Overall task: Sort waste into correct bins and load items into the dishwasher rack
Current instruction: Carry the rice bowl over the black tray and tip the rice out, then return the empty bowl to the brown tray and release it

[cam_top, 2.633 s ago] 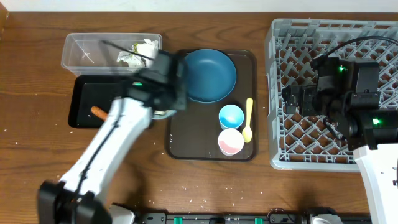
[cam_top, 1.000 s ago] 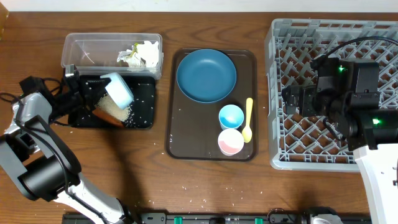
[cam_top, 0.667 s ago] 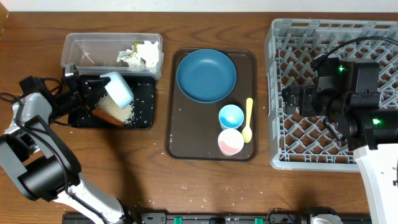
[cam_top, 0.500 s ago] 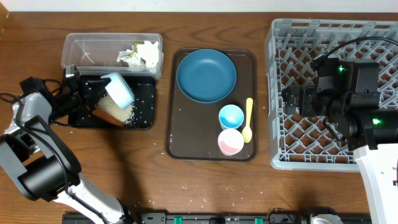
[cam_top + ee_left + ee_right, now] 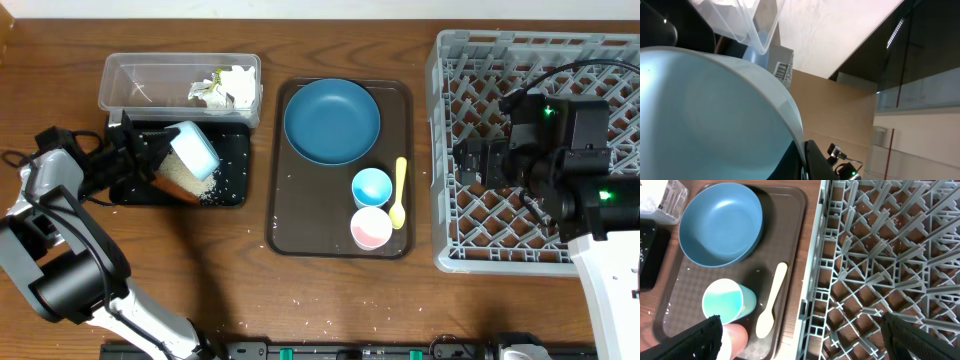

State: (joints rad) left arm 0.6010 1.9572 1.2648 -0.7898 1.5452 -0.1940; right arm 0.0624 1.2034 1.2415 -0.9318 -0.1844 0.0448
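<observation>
1. The left gripper (image 5: 152,150) is clamped tight on the rim of the white bowl (image 5: 193,148). The left wrist view shows little besides the bowl's pale blue inside, which looks empty.
2. The bowl hangs tipped on its side over the black tray (image 5: 236,196), mouth toward a heap of white rice (image 5: 188,178) lying in that tray. An orange-brown food piece (image 5: 168,188) shows at the heap's edge.
3. The left arm reaches in low from the table's left side, with the wrist rolled to tip the bowl.
4. The step in hand looks like emptying the bowl into its bin, and it seems nearly done.
5. The next move calls for righting the bowl and lifting it clear of the tray wall and of the clear tub (image 5: 125,82) just behind. It then has to be carried across to the dishwasher rack (image 5: 450,150) and seated between pegs.
6. The tub holds crumpled paper scraps (image 5: 225,88).
7. On the brown serving tray (image 5: 290,238) sit the blue plate (image 5: 332,121), light blue cup (image 5: 371,186), pink cup (image 5: 370,228) and yellow spoon (image 5: 399,195), none loaded yet.
8. The right gripper (image 5: 472,160) is spread wide and holds nothing, poised over the rack's left part.
</observation>
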